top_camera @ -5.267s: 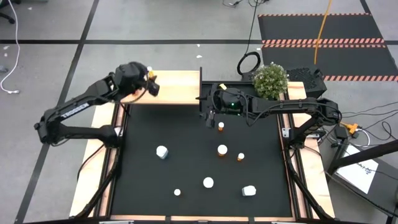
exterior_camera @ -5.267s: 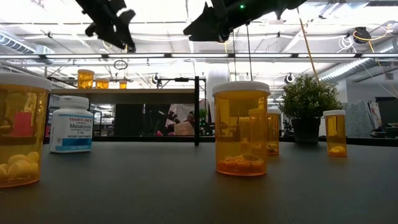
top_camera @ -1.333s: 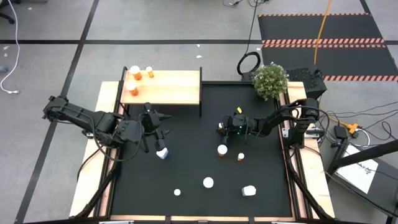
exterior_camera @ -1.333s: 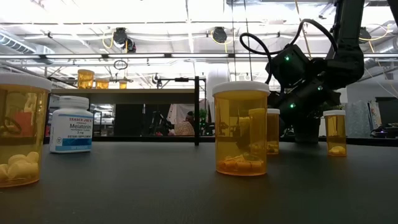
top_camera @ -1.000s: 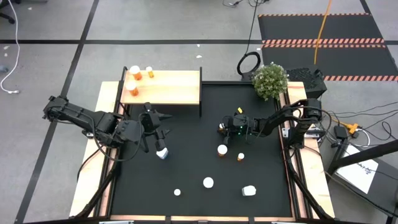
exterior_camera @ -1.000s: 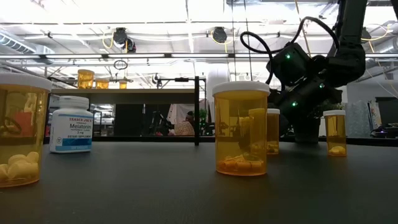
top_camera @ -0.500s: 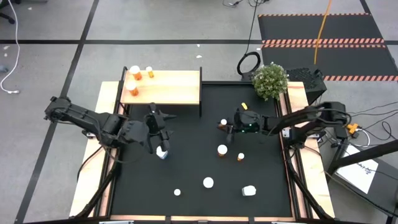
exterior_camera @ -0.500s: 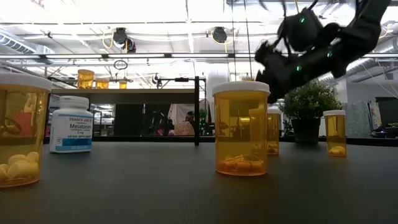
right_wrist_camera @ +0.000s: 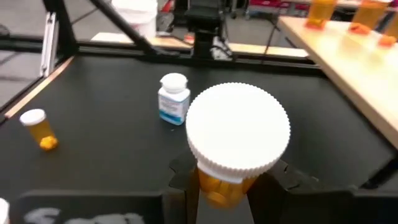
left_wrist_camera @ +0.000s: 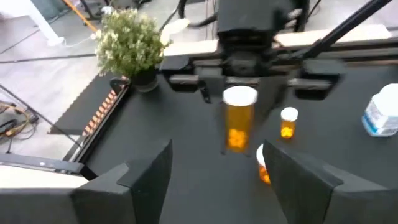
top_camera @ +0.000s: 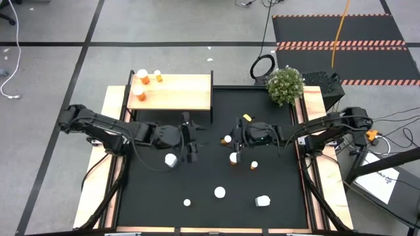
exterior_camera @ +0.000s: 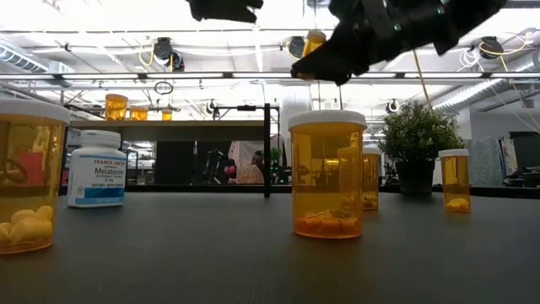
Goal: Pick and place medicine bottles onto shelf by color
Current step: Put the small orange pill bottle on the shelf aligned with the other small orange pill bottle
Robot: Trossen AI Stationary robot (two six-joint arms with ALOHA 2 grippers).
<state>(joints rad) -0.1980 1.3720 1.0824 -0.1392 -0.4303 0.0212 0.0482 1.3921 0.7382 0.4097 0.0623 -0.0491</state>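
Above mat, right tool (top_camera: 228, 139) gripping bottle (right_wrist_camera: 237, 143)

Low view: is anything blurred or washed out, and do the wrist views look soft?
Low view: bright ceiling lights wash out the top, the arms show as dark silhouettes; near orange bottle is sharp. Left wrist view: smeared throughout. Right wrist view: the held bottle's white cap looks sharp.

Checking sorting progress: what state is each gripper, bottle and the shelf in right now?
right gripper: shut on an orange bottle, lifted off the mat
left gripper: open, empty, facing that bottle
shelf: three orange bottles upright at one end
white bottle: upright on the black mat, beside the left gripper
remaining bottles: on the mat
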